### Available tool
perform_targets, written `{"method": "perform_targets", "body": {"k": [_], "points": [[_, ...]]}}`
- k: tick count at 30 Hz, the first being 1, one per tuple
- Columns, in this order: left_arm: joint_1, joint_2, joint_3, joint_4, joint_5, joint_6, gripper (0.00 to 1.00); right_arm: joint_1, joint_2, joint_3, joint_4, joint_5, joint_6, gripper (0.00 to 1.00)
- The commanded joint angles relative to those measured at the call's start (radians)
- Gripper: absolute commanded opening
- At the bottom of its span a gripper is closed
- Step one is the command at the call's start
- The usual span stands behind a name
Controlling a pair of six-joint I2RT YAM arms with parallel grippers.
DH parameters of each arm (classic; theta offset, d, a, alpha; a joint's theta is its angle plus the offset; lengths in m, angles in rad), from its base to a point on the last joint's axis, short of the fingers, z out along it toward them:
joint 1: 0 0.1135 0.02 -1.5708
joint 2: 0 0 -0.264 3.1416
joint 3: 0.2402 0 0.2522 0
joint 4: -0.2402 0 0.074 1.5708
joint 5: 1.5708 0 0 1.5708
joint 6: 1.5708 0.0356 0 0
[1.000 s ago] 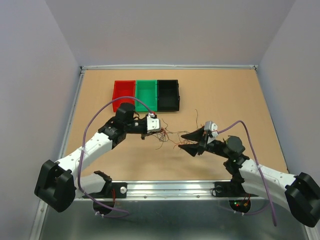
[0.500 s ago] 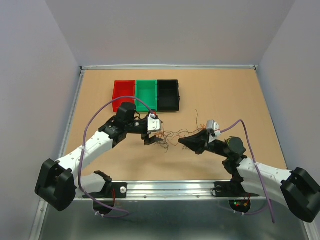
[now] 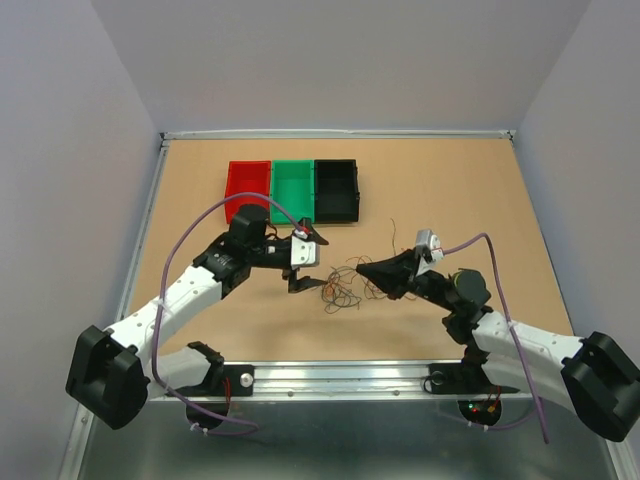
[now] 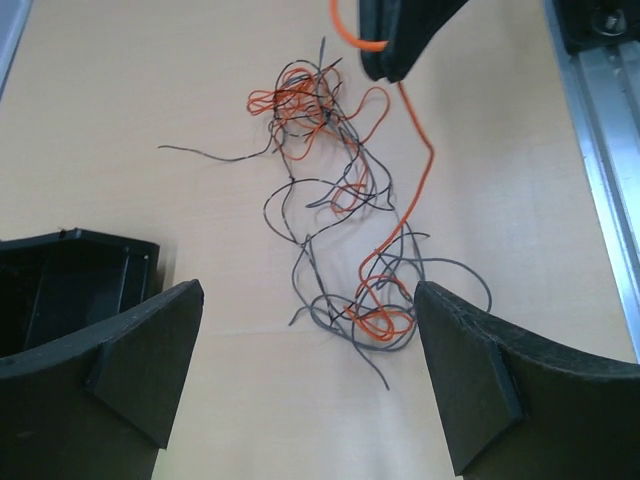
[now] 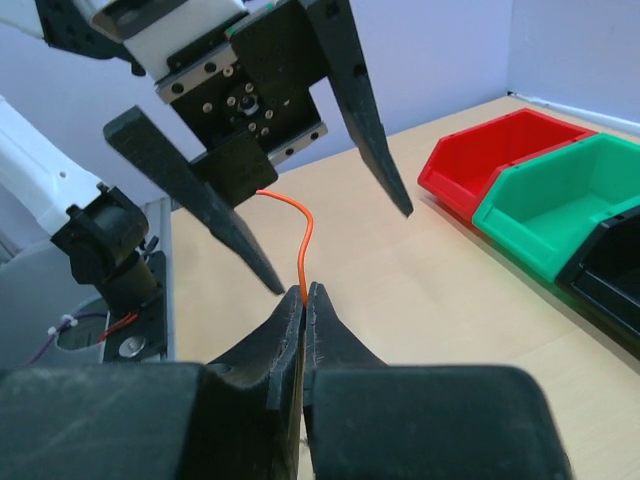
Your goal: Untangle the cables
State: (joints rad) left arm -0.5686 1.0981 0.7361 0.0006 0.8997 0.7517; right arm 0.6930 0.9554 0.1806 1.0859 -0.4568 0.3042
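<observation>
The cables (image 3: 341, 289) lie as a loose tangle of thin orange and dark grey wires (image 4: 330, 190) on the tan table between my two grippers. My left gripper (image 3: 311, 262) hovers over the tangle's left side with its jaws wide open and nothing between its fingers (image 4: 150, 350). My right gripper (image 3: 363, 270) is shut on one orange wire (image 5: 305, 240), which curls up out of its tips (image 5: 304, 290). In the left wrist view that orange wire (image 4: 415, 190) runs from the right gripper (image 4: 400, 40) down into the tangle.
Red (image 3: 247, 185), green (image 3: 293, 187) and black (image 3: 337, 187) bins stand in a row at the back left. The black bin (image 4: 60, 290) is close beside my left finger. A metal rail (image 3: 330, 375) runs along the near table edge.
My left gripper has opened and let go of an orange wire, which my right gripper now holds. My right gripper has shut on that wire and risen slightly.
</observation>
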Motion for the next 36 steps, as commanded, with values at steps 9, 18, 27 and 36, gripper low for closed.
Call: {"method": "perform_targets", "body": {"k": [9,18,27,36], "points": [[-0.106,0.15,0.091,0.006,0.065,0.014,0.76,0.008,0.039,0.155,0.028,0.084,0.01,0.0],[-0.129,0.269,0.138,0.01,0.016,0.003,0.29,0.008,-0.006,0.157,0.025,0.113,0.004,0.0],[-0.122,0.182,0.138,0.027,-0.081,-0.075,0.0,0.008,-0.014,0.03,0.028,0.171,-0.036,0.14],[-0.128,0.109,0.405,-0.184,0.027,-0.225,0.0,0.01,0.17,0.056,0.08,0.012,-0.132,0.69]]}}
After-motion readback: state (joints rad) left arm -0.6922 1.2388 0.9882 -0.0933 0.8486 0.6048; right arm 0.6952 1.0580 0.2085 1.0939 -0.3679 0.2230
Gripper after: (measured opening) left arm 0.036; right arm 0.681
